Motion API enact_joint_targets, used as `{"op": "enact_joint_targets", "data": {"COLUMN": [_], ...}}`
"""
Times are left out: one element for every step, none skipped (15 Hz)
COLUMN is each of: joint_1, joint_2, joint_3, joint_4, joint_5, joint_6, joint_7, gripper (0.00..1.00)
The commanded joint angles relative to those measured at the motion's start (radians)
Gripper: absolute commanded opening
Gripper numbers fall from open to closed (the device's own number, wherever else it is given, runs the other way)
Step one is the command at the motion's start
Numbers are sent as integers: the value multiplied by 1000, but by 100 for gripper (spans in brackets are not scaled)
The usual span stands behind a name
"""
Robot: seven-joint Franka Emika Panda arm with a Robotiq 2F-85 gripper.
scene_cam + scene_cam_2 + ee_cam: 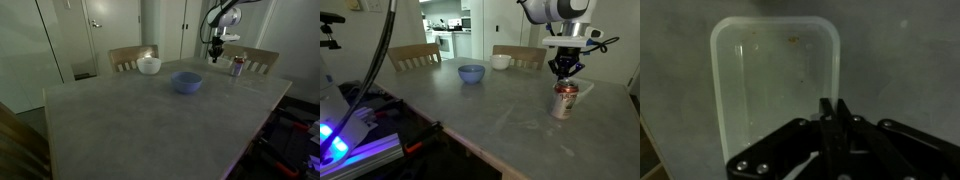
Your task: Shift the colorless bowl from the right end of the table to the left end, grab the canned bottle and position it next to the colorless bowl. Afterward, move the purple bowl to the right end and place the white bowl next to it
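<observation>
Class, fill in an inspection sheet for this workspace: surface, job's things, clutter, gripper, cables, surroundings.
Surface: table, matte grey, no spills seen.
Job's things: colorless bowl empty, below the gripper; canned bottle upright; purple bowl and white bowl apart, toward the chairs' side.
Clutter: nothing seen.
Gripper: gripper raised near the canned bottle, fingers closed on the colorless bowl's rim.
Cables: dark cable arcs beside the table.
Surroundings: wooden chairs, doors.
</observation>
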Motion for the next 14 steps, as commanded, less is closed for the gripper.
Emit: {"op": "enact_joint_targets", "data": {"joint_1": [94, 120, 146, 168, 187, 201, 221, 236, 250, 265, 278, 291, 305, 318], "joint_2": [-84, -99, -116, -134, -148, -162, -179, -192, -209, -224, -242, -259, -292, -313], "joint_3": [-45, -51, -55, -52, -47, -34, -27, -20, -11, -4, 7, 15, 23, 28], "joint_4": [-41, -40, -39, -43, -41, -35, -41, -42, -46, -54, -63, -73, -111, -135], "joint_5": [-78, -101, -124, -142, -157, -170, -182, -189, -195, -200, -202, -202, -203, -202], "joint_6": [-47, -60, -72, -75, -85, -93, -91, -94, -96, -99, -104, -110, -107, -106], "joint_7": [86, 103, 118, 119, 119, 114, 106, 100, 88, 85, 77, 75, 76, 86], "gripper": [2, 2, 2, 2, 2, 2, 2, 2, 2, 2, 2, 2, 2, 2]}}
